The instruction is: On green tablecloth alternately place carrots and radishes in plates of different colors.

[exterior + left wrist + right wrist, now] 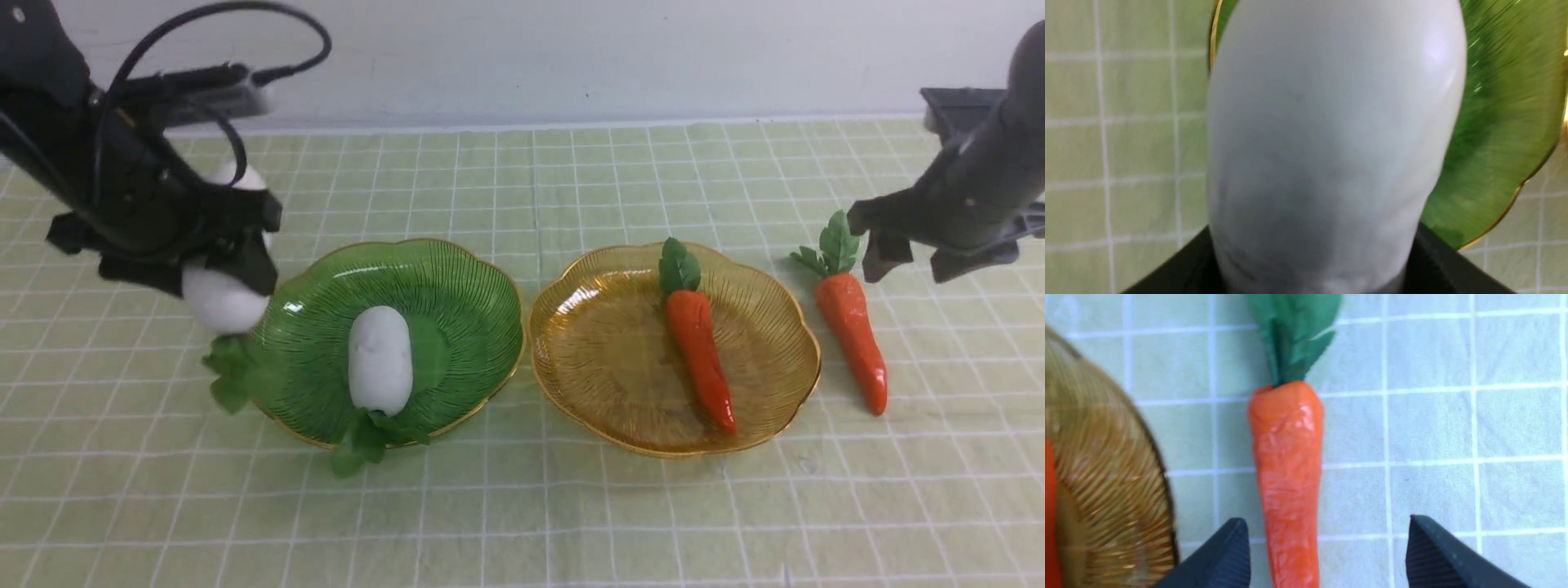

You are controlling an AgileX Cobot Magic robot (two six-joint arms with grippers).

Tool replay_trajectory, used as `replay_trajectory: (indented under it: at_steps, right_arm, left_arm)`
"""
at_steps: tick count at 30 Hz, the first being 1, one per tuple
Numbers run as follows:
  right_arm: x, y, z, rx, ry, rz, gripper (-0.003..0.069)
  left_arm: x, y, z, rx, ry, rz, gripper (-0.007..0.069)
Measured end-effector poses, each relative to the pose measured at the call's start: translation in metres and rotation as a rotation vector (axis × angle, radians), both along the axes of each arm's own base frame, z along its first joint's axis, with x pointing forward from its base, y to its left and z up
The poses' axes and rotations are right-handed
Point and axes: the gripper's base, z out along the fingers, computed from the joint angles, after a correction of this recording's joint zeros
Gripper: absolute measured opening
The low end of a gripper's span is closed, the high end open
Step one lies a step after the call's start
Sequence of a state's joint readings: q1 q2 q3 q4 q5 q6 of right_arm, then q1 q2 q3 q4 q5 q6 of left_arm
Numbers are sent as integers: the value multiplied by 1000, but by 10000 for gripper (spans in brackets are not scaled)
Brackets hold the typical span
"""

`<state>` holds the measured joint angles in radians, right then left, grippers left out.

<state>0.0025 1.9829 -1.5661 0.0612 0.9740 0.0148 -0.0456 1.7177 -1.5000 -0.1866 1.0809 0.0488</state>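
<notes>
The cloth (571,506) covers the whole table. Two plates sit side by side in the middle of it, almost touching. The green plate (473,278) is on the left and the yellow plate (604,359) is on the right.

The left gripper (204,282) is closed on a held radish (220,304). It hangs over the left rim of the green plate with its leaves down. The other radish (380,359) lies in the green plate, and its leaves poke over the near rim.

The right gripper (910,261) is open and holds nothing. The plate carrot (698,351) lies in the yellow plate. The loose carrot (853,335) lies on the cloth, between the yellow plate and the right edge.

The loose carrot is below the right gripper, so the right arm is much nearer to it. It points its leaves at the far edge and its thin tip at the near edge. In the right wrist view it runs out between the two jaws, closer to one jaw than the other. I think the gripper must go down and close across the carrot.
</notes>
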Motion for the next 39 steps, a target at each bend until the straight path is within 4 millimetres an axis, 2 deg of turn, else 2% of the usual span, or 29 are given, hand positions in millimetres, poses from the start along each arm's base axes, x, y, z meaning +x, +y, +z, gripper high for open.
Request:
replay_trajectory:
  at_steps: [3, 5, 6, 7, 9, 10, 11, 12, 13, 14, 17, 18, 20, 21, 22, 23, 24, 25, 26, 27, 29, 30, 31, 32, 34, 35, 37, 38, 39]
  right_arm:
    - [5, 2, -19, 19, 36, 14, 463]
    - [10, 7, -40, 47, 64, 31, 463]
    - [10, 7, -41, 45, 65, 37, 463]
    - [13, 10, -52, 57, 75, 49, 463]
    - [16, 13, -61, 63, 73, 56, 456]
    - [16, 13, -61, 63, 74, 56, 454]
    - [16, 13, -64, 66, 77, 55, 440]
    - [17, 13, -66, 67, 81, 54, 380]
    - [17, 13, -66, 67, 81, 54, 369]
    - [17, 13, -65, 67, 80, 52, 251]
    - [19, 12, -51, 76, 63, 35, 250]
    - [20, 13, -37, 89, 43, 25, 259]
    - [19, 16, -8, 126, 2, 18, 259]
    - [17, 23, 15, 167, -29, 28, 259]
    - [16, 26, 21, 172, -40, 38, 259]
    - [10, 42, 45, 229, -80, 83, 259]
    - [8, 51, 53, 245, -95, 114, 259]
    - [7, 55, 55, 258, -99, 121, 259]
    - [2, 77, 62, 297, -106, 185, 259]
    - [0, 88, 62, 311, -102, 215, 259]
    - [-3, 117, 50, 321, -56, 287, 259]
    - [-3, 126, 41, 322, -30, 305, 259]
    - [-4, 128, 40, 322, -29, 308, 259]
    - [-3, 138, 28, 320, 4, 325, 259]
    - [-1, 144, 12, 321, 43, 324, 286]
    - [0, 144, 7, 324, 58, 312, 328]
    - [0, 144, 4, 328, 69, 295, 383]
    - [0, 144, 4, 329, 69, 293, 391]
    - [0, 144, 4, 327, 77, 282, 456]
  left_arm:
    - [13, -7, -12, 15, 3, -51, 433]
    - [28, -9, -38, 44, 47, -75, 433]
    - [29, -8, -41, 48, 50, -77, 433]
    - [37, -8, -58, 61, 84, -82, 433]
    - [43, -8, -73, 66, 117, -84, 437]
    - [43, -8, -73, 66, 116, -84, 437]
    - [46, -9, -79, 67, 127, -85, 450]
    - [48, -9, -82, 69, 139, -87, 482]
    - [48, -9, -82, 69, 140, -87, 493]
    - [49, -9, -79, 71, 147, -91, 527]
    - [51, -7, -64, 90, 154, -102, 549]
    - [53, -6, -53, 108, 143, -103, 539]
    - [55, -4, -33, 133, 112, -92, 479]
    - [56, -3, -11, 144, 46, -76, 390]
    - [56, -3, -11, 145, 46, -75, 374]
    - [51, -2, 17, 145, -28, -63, 207]
    - [48, -2, 25, 142, -45, -62, 139]
    - [45, -2, 29, 141, -54, -62, 124]
    - [35, -2, 47, 128, -89, -61, 48]
    - [27, -3, 58, 117, -115, -61, 24]
    - [8, -3, 79, 100, -159, -60, 1]
    - [-7, -2, 89, 93, -179, -60, -3]
    - [-12, -2, 92, 91, -185, -60, -4]
    - [-30, -1, 101, 88, -203, -59, -8]
    - [-62, 1, 111, 84, -225, -60, -8]
    - [-81, 2, 113, 83, -232, -62, -8]
    - [-106, 4, 113, 83, -233, -66, -8]
    - [-109, 4, 113, 82, -232, -66, -8]
    - [-130, 5, 110, 82, -227, -68, -8]
